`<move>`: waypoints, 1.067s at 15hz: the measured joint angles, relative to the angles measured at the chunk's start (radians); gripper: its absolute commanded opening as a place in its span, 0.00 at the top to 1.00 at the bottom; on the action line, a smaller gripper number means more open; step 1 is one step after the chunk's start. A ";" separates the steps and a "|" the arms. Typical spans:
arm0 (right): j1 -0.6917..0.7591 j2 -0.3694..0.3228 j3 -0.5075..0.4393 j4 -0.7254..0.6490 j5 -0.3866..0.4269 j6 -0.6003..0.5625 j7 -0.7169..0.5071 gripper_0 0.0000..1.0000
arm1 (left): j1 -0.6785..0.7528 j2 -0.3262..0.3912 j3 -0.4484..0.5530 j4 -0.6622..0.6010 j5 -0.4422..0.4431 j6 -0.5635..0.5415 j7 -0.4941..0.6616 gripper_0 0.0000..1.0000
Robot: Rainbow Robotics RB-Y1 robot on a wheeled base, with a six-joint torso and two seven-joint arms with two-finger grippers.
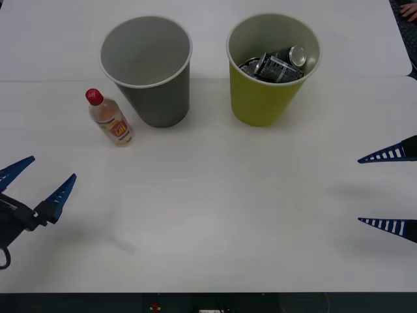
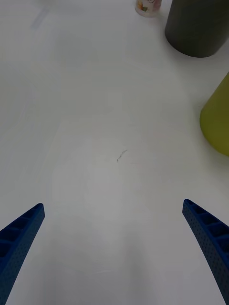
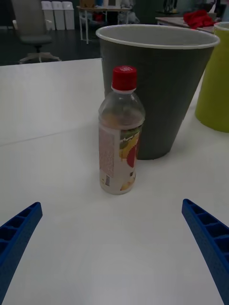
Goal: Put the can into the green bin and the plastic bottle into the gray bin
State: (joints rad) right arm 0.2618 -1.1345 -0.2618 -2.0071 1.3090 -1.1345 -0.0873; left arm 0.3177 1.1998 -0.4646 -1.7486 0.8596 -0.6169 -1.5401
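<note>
The can (image 1: 280,63) already lies inside the green bin (image 1: 264,98). The plastic bottle (image 1: 109,118) stands on the worktop (image 1: 228,195) beside the gray bin (image 1: 156,98), uncollected. The left pincer (image 1: 38,179) faces it, spread; the right pincer (image 1: 389,190) waits spread, empty.

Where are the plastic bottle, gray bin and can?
plastic bottle (image 3: 119,157): left wrist view, on its label.
gray bin (image 1: 163,101): front view, on its outer wall.
can (image 1: 298,56): front view, on its silver end, inside the green bin.
</note>
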 measured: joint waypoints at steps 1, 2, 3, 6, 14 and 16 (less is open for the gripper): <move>0.000 0.000 0.000 0.000 0.000 0.000 0.000 0.00 | -0.045 0.000 -0.051 0.021 0.048 -0.016 -0.040 0.00; 0.000 0.000 0.000 0.000 0.000 0.000 0.000 0.00 | -0.087 -0.001 -0.094 0.041 0.088 -0.029 -0.073 0.00; 0.000 0.000 0.000 0.000 0.000 0.000 0.000 0.00 | -0.131 -0.006 -0.140 0.061 0.126 -0.042 -0.107 0.00; 0.000 0.000 0.000 0.000 0.000 0.000 0.000 0.00 | -0.248 -0.028 -0.248 0.115 0.208 -0.056 -0.161 0.00; 0.000 0.000 0.000 0.000 0.000 0.000 0.000 0.00 | -0.528 -0.176 -0.441 0.335 0.267 -0.056 -0.163 0.00; 0.000 0.000 0.000 0.000 0.000 0.000 0.000 0.00 | -0.588 -0.212 -0.474 0.379 0.278 -0.056 -0.160 0.00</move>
State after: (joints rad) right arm 0.2618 -1.1345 -0.2618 -2.0071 1.3090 -1.1345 -0.0873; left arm -0.2699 0.9877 -0.9383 -1.3697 1.1377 -0.6724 -1.7002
